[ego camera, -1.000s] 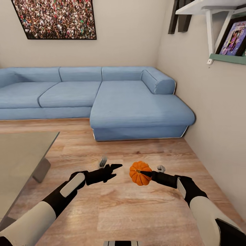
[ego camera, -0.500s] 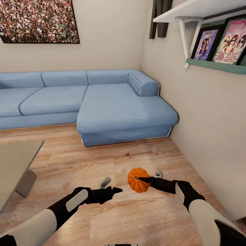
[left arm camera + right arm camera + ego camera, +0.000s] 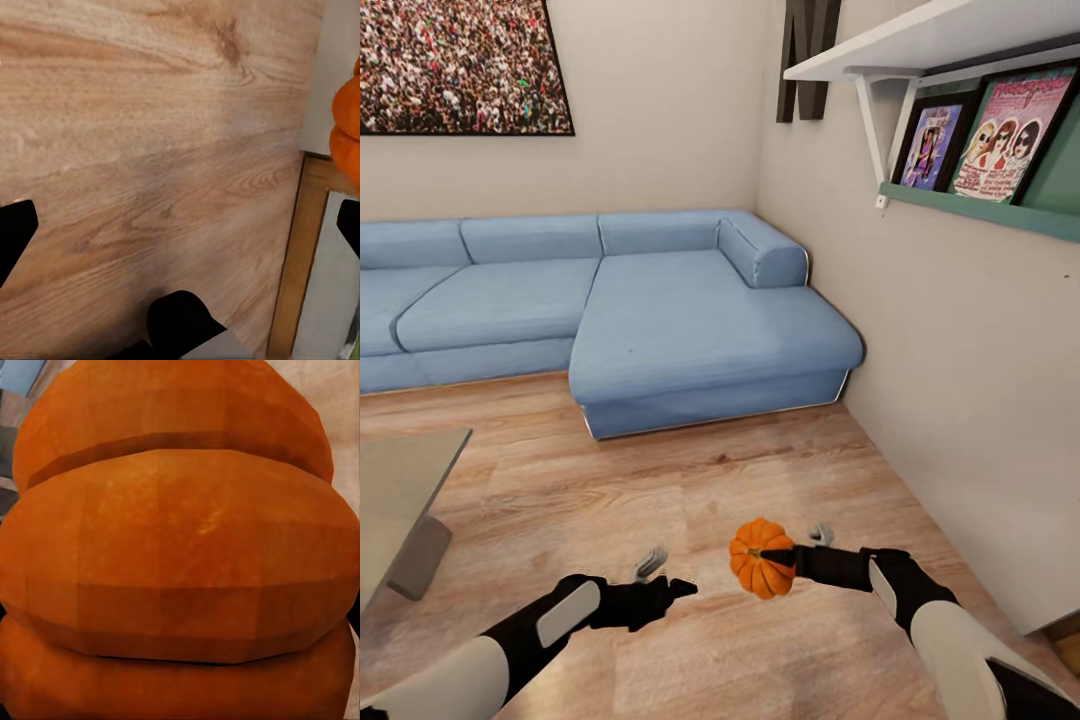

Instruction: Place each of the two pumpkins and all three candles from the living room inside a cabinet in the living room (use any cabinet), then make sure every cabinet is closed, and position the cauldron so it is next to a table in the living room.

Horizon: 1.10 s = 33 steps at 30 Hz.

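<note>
Head view: right gripper (image 3: 772, 556) fingers clamp the pumpkin (image 3: 754, 558); left gripper (image 3: 672, 588) looks empty, fingers spread. Keep that squeeze firm while driving to a cabinet.

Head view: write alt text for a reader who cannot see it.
The robot's right gripper holds a small orange pumpkin above a wooden floor, while the left gripper is empty. Ahead, a blue corner sofa sits against beige walls, with a shelf of framed pictures at right.
</note>
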Available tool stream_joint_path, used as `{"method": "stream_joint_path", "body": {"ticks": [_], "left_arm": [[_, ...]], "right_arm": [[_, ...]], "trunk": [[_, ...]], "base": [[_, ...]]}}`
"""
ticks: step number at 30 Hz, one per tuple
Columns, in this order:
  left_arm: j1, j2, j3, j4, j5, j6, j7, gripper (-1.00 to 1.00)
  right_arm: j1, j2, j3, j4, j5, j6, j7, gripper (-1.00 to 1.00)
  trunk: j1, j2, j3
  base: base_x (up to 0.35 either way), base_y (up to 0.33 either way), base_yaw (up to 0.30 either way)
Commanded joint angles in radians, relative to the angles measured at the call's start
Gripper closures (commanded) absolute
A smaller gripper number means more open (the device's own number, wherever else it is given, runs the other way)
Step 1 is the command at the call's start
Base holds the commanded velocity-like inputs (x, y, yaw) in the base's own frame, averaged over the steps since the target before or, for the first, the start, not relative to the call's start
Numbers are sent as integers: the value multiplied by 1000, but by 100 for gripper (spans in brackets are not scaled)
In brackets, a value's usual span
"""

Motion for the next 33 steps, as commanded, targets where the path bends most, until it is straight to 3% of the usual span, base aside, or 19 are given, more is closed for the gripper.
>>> {"method": "stream_joint_path", "body": {"ticks": [1,12,25,26,33], "left_arm": [[6,0,0,0,0,0,0,-100],[67,0,1,13,-1,0,-3,-100],[68,-3,-2,54,-3,3,-1,-100],[68,-3,-2,120,-3,3,0,-100],[76,-8,-20,214,-6,3,-1,-100]], "right_arm": [[0,0,-1,6,-1,0,0,100],[18,-3,1,26,56,-2,0,100],[28,-6,1,33,80,-2,-8,100],[30,-7,1,34,94,-2,-9,100],[53,-8,1,62,123,-20,-44,100]], "trunk": [[0,0,0],[-35,63,28],[-84,154,69],[-88,161,72],[-115,210,94]], "base": [[0,0,0],[0,0,0],[0,0,0],[0,0,0],[0,0,0]]}}
